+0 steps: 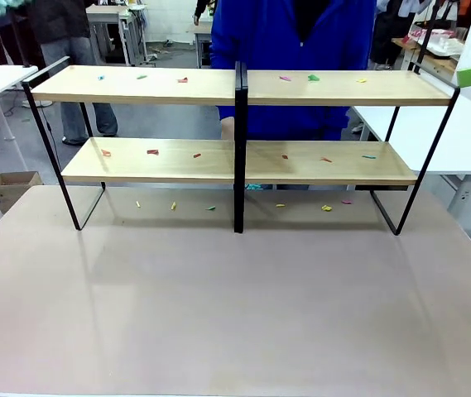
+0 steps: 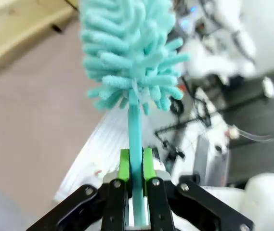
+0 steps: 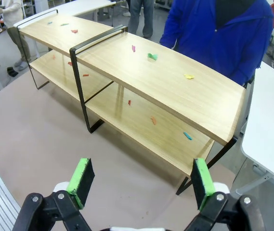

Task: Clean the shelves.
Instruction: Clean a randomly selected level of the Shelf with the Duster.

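On the far half of the bench [image 1: 235,314], item one: the shelves [image 1: 326,165], set lengthwise across it, feet near the far edge. We list two long light-wood boards, one above the other, on a thin black frame with a black centre post and open loop legs at each end. Both ends stop short of the bench's side edges. We note an open gap between the boards, and a lower one between the bottom board and the bench top.

Room: we count the whole near half of the bench as bare, from the near edge up to the shelves' feet. A person [image 1: 293,50] in blue stands close behind the far side. White bench [image 1: 467,141] just beside the right edge; box [image 1: 16,186] on the floor off the left corner.

Condition: small coloured scraps [image 1: 314,78] scattered along both boards, with more on the bench beneath the bottom board.

Left tool [image 2: 136,161]: closed on the thin handle of a teal duster [image 2: 127,53], green pads either side, fluffy head up past the fingertips.

Right tool [image 3: 141,179]: jaws wide apart with nothing between them, high over the bench, off the right end of the shelves.
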### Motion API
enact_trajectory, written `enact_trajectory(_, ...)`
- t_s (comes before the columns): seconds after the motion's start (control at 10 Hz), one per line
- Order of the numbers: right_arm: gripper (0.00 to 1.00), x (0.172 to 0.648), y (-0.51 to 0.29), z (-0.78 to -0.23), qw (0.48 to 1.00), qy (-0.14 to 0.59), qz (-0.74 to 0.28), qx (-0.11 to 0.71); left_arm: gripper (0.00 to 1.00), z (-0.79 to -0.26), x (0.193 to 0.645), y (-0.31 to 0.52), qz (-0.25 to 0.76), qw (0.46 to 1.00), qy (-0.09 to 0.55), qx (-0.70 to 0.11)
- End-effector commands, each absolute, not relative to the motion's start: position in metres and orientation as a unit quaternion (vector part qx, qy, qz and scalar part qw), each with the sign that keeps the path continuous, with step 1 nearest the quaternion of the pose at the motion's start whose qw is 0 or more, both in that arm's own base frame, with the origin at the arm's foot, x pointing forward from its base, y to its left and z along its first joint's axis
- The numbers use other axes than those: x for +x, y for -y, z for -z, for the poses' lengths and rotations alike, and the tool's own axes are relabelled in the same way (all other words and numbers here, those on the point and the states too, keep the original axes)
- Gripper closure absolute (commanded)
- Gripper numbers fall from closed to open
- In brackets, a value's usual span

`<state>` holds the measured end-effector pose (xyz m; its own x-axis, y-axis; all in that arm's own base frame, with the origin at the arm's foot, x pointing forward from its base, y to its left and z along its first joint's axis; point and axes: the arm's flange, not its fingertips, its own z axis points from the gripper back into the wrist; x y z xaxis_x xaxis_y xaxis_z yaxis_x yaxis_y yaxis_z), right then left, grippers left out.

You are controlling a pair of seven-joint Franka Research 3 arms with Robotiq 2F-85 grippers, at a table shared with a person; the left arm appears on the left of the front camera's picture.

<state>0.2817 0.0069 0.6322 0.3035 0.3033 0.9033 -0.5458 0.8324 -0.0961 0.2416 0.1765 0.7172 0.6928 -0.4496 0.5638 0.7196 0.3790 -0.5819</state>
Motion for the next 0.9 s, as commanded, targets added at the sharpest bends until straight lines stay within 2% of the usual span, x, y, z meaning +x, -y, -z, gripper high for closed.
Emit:
enact_trajectory(0.0,0.0,0.282,-0.007,-0.632,0.799,0.528,-0.266,0.114,0.88,-0.706,0.195,-0.154,0.49,0.782,0.111,-0.368)
enact_trajectory(0.1,0.0,0.282,-0.007,-0.632,0.799,0.528,-0.266,0.114,0.88,-0.694,0.186,-0.13,0.526,0.774,0.068,-0.347)
enact_trajectory(0.3,0.0,0.282,-0.007,-0.632,0.799,0.528,-0.266,0.114,0.88,-0.667,0.198,-0.071,0.546,0.769,-0.001,-0.332)
enact_trajectory(0.4,0.0,0.282,-0.007,-0.632,0.799,0.528,-0.266,0.114,0.88,-0.649,0.212,-0.034,0.516,0.799,-0.007,-0.308)
enact_trajectory(0.5,0.0,0.282,-0.007,-0.632,0.799,0.528,-0.266,0.114,0.88,-0.634,0.234,-0.008,0.427,0.857,0.023,-0.288)
enact_trajectory(0.6,0.0,0.282,-0.007,-0.632,0.799,0.528,-0.266,0.114,0.88,-0.664,0.197,-0.058,0.538,0.778,-0.006,-0.324)
enact_trajectory(0.7,0.0,0.282,-0.007,-0.632,0.799,0.528,-0.266,0.114,0.88,-0.664,0.197,-0.058,0.538,0.778,-0.006,-0.324)
enact_trajectory(0.8,0.0,0.282,-0.007,-0.632,0.799,0.528,-0.266,0.114,0.88,-0.642,0.223,-0.025,0.5,0.811,-0.007,-0.303)
